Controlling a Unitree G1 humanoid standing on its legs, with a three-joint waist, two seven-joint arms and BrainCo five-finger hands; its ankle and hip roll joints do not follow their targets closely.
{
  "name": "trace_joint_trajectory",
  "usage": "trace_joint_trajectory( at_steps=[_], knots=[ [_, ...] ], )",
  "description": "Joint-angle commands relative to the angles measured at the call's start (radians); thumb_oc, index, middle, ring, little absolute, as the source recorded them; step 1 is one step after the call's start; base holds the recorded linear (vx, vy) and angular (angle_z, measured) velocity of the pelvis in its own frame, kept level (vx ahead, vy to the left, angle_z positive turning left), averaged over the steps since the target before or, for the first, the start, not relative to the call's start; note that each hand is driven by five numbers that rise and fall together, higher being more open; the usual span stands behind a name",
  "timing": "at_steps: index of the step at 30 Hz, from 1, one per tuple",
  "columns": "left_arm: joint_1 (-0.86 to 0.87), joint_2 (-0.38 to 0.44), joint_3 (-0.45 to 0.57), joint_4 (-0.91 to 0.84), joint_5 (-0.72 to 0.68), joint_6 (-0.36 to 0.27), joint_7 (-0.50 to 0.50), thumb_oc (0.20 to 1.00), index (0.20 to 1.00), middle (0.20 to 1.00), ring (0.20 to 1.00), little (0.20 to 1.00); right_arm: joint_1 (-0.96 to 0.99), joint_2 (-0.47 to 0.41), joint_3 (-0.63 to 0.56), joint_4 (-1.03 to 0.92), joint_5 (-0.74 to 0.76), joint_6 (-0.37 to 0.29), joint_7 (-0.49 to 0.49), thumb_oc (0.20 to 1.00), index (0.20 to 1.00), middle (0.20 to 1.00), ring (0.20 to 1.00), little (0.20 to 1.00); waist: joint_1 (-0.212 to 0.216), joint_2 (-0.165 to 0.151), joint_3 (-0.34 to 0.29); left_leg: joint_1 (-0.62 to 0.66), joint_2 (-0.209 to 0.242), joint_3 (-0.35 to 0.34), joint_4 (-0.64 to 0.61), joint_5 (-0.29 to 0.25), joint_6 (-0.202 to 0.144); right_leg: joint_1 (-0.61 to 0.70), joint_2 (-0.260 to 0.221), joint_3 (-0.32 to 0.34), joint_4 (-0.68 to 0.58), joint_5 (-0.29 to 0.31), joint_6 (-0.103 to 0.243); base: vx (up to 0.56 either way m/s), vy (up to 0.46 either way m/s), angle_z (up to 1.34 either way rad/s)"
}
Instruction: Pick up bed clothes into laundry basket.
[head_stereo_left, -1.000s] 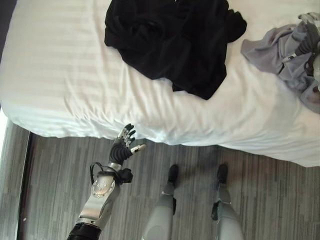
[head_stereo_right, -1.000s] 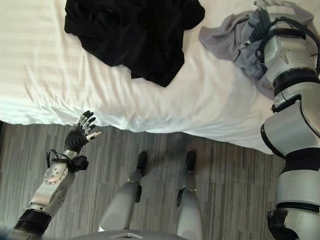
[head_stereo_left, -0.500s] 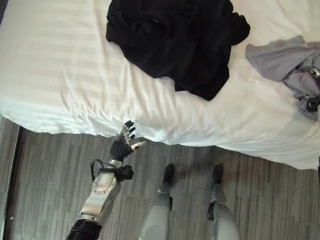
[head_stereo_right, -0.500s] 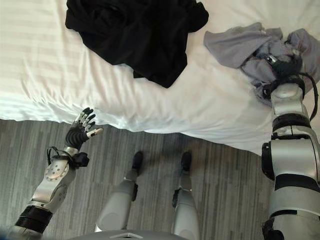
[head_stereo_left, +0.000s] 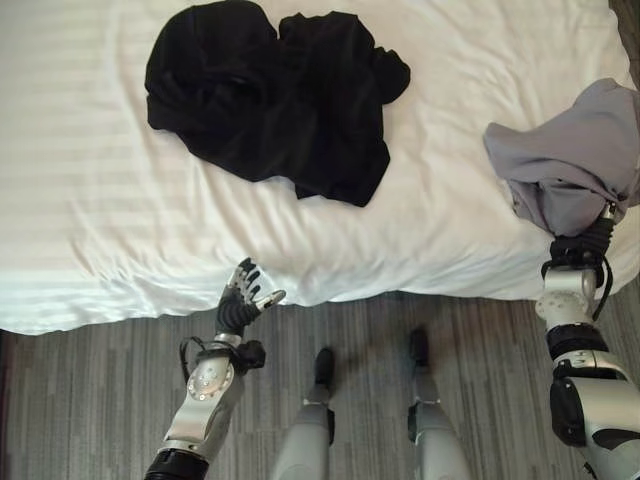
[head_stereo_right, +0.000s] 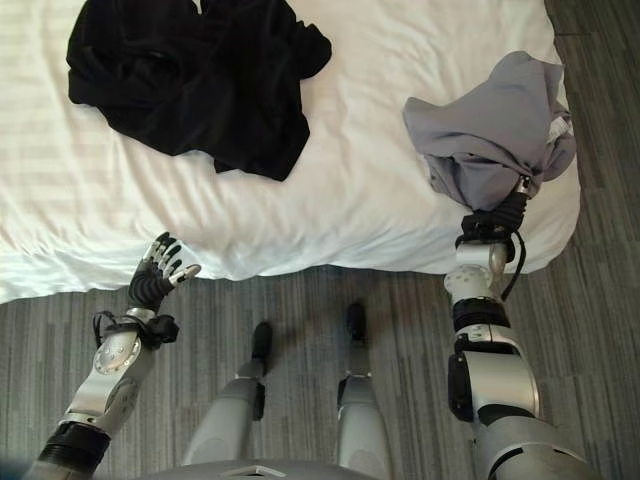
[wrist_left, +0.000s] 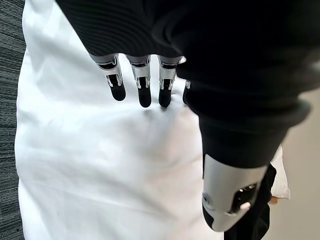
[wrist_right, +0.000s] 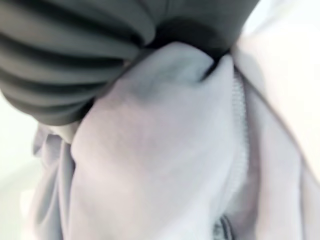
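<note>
Bed (head_stereo_left: 120, 200): white striped sheet, wrinkled along the near edge, over a grey plank floor (head_stereo_left: 100, 400). Black garment (head_stereo_left: 270, 100) lies crumpled mid-bed, well apart from both hands. Grey garment (head_stereo_right: 495, 125) bunched at the bed's right corner, draped over the right hand (head_stereo_right: 500, 212); its fingers are buried in the cloth, gripping it. Left hand (head_stereo_left: 243, 298) at the bed edge, fingers straight, holding nothing.
</note>
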Motion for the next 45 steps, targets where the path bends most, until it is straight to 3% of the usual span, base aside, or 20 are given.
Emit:
trace_joint_trajectory(
  at_steps=[1, 4, 8, 17, 22, 29, 35, 45],
  knots=[
    [-0.105, -0.008, 0.009, -0.070, -0.007, -0.056, 0.016, 1.000, 1.000, 1.000, 1.000, 1.000, -0.032, 0.154, 0.154, -0.035, 0.067, 0.042, 0.024, 0.200, 0.200, 0.200, 0.200, 0.200, 0.053, 0.096, 0.073, 0.027, 0.057, -0.185, -0.141, 0.124, -0.023, 0.140, 0.010, -0.053, 0.019, -0.117, 0.018, 0.03, 0.014, 0.04],
    [-0.143, 0.015, 0.009, -0.067, 0.032, -0.059, 0.025, 1.000, 1.000, 1.000, 1.000, 1.000, -0.047, 0.191, 0.177, -0.206, 0.078, -0.024, 0.029, 0.200, 0.200, 0.200, 0.200, 0.200, 0.051, 0.086, 0.041, 0.065, 0.053, -0.178, -0.141, 0.110, -0.018, 0.176, 0.006, -0.052, 0.019, -0.123, 0.019, 0.03, 0.024, 0.14],
    [-0.207, 0.061, -0.001, -0.062, 0.089, -0.053, 0.030, 1.000, 1.000, 1.000, 1.000, 1.000, -0.033, 0.205, 0.213, -0.327, 0.070, -0.043, 0.044, 0.200, 0.200, 0.200, 0.200, 0.200, 0.043, 0.075, 0.017, 0.101, 0.056, -0.168, -0.141, 0.098, -0.015, 0.208, 0.004, -0.050, 0.019, -0.131, 0.022, 0.01, 0.013, 0.03],
    [-0.554, 0.228, -0.080, 0.015, 0.218, -0.031, 0.065, 1.000, 1.000, 1.000, 1.000, 1.000, 0.138, 0.209, 0.264, -0.519, 0.074, -0.025, 0.094, 0.200, 0.200, 0.200, 0.200, 0.200, -0.017, 0.052, -0.051, 0.149, 0.064, -0.150, -0.141, 0.078, -0.010, 0.240, 0.001, -0.037, 0.019, -0.132, 0.033, 0.01, 0.016, 0.00],
    [-0.781, 0.301, -0.206, 0.145, 0.349, 0.009, 0.083, 1.000, 1.000, 1.000, 1.000, 1.000, 0.240, 0.210, 0.257, -0.546, 0.097, -0.025, 0.103, 0.200, 0.200, 0.200, 0.200, 0.200, -0.060, 0.046, -0.070, 0.153, 0.071, -0.139, -0.141, 0.077, -0.009, 0.234, 0.003, -0.026, 0.019, -0.125, 0.037, 0.01, 0.008, -0.08],
    [-1.013, 0.300, -0.369, 0.363, 0.563, 0.084, 0.111, 1.000, 1.000, 1.000, 1.000, 1.000, 0.355, 0.184, 0.258, -0.638, 0.121, -0.041, 0.129, 0.200, 0.200, 0.200, 0.200, 0.200, -0.110, 0.038, -0.076, 0.147, 0.079, -0.133, -0.141, 0.079, -0.012, 0.223, 0.007, -0.017, 0.019, -0.120, 0.042, 0.01, 0.006, -0.11],
    [-1.253, 0.276, -0.514, 0.617, 0.934, 0.252, 0.153, 1.000, 1.000, 1.000, 1.000, 1.000, 0.422, 0.148, 0.194, -0.738, 0.115, -0.084, 0.107, 0.200, 0.200, 0.200, 0.200, 0.200, -0.147, 0.021, -0.050, 0.129, 0.087, -0.132, -0.141, 0.081, -0.015, 0.201, 0.012, -0.021, 0.019, -0.114, 0.047, 0.00, -0.009, -0.05],
    [-1.360, 0.269, -0.585, 0.754, 1.077, 0.316, 0.172, 1.000, 1.000, 1.000, 1.000, 1.000, 0.426, 0.126, 0.212, -0.743, 0.121, -0.088, 0.117, 0.200, 0.200, 0.200, 0.200, 0.200, -0.156, 0.006, -0.027, 0.109, 0.097, -0.120, -0.141, 0.081, -0.017, 0.177, 0.019, -0.018, 0.019, -0.106, 0.049, 0.00, -0.002, -0.02]
  ],
)
